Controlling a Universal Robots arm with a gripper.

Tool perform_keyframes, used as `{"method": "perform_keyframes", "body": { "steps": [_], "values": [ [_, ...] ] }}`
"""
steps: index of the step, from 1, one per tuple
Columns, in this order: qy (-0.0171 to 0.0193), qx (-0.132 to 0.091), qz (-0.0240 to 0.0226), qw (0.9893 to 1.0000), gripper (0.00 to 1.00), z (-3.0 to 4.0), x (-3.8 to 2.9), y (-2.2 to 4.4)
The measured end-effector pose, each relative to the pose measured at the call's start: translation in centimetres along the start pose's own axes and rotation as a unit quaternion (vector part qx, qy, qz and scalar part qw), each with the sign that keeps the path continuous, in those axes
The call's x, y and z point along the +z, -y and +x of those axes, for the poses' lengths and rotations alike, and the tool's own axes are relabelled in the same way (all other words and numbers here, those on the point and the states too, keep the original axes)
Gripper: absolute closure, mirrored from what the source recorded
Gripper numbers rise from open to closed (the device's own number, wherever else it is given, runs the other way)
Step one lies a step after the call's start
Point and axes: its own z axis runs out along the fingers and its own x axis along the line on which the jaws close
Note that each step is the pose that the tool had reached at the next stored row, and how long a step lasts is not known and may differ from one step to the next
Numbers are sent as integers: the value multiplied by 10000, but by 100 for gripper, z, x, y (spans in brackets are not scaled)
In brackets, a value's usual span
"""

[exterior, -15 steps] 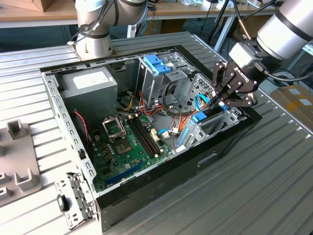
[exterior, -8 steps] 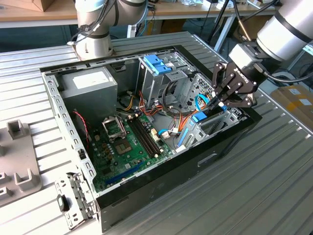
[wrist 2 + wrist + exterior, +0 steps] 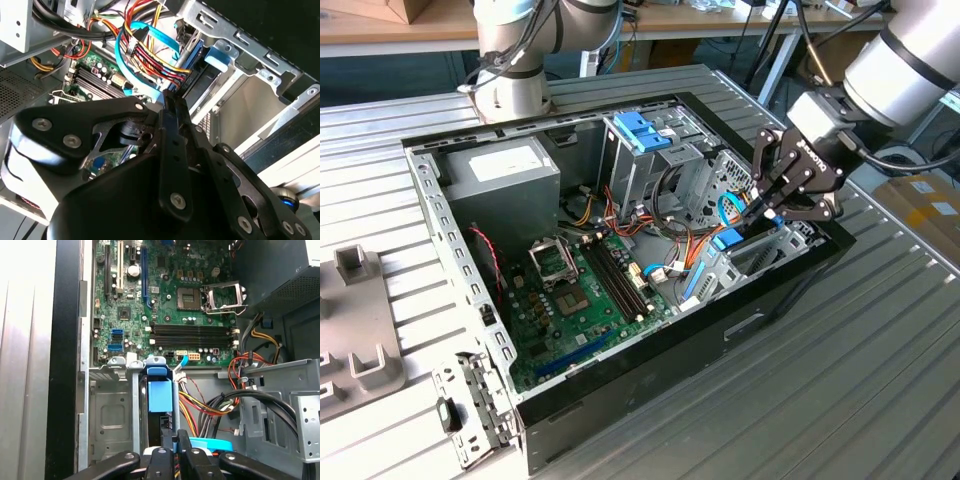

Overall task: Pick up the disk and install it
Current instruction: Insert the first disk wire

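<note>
Gripper (image 3: 767, 212) low over the drive bay (image 3: 112, 412) at the case (image 3: 750, 310) corner — jaws pinched narrow on the disk (image 3: 160, 396), upright for sliding in

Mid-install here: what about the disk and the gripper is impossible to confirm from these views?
- The disk: its label and metal body, hidden in the bay in the first wrist view.
- The gripper: how firmly it grips the disk; its linkages block the second wrist view.
- Seating depth: the exterior view cannot resolve it.
</note>
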Motion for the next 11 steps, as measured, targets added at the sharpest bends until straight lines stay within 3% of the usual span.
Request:
{"method": "perform_keyframes", "body": {
  "steps": [3, 11],
  "values": [
    [0, 0, 0, 10000, 84, -6, -40, -6],
    [0, 1, -1, 10000, 84, 34, -44, -4]
  ]
}}
